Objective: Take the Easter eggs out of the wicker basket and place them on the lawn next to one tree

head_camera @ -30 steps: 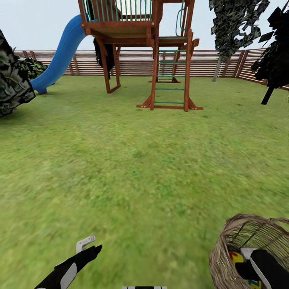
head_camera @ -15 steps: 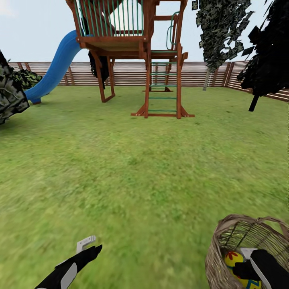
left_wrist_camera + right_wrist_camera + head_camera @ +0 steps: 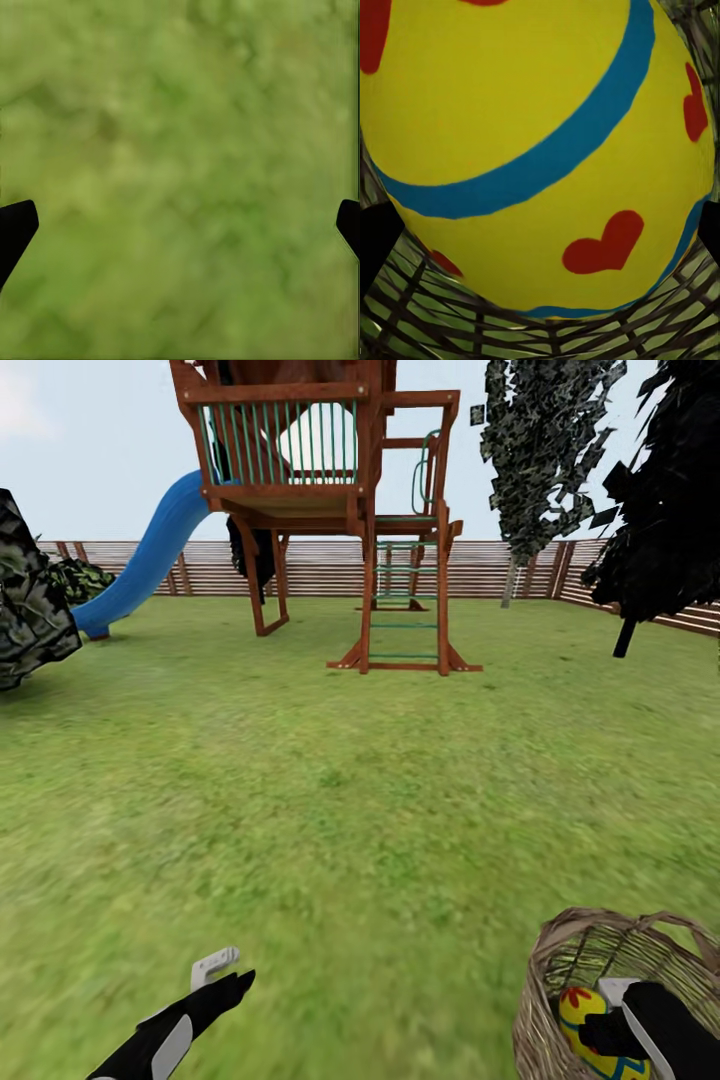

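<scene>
Your right gripper reaches into the woven wicker basket on the lawn. Its wrist camera shows a smooth yellow Easter egg, blue-banded with red hearts, between parted fingertips; contact cannot be told. Your left gripper hangs open over blurred grass, forearm angled forward.

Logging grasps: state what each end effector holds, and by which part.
Left end effector: open over lawn, holding nothing. Right end effector: inside the basket, fingertips flanking an egg; whether it grips the egg cannot be told.
</scene>
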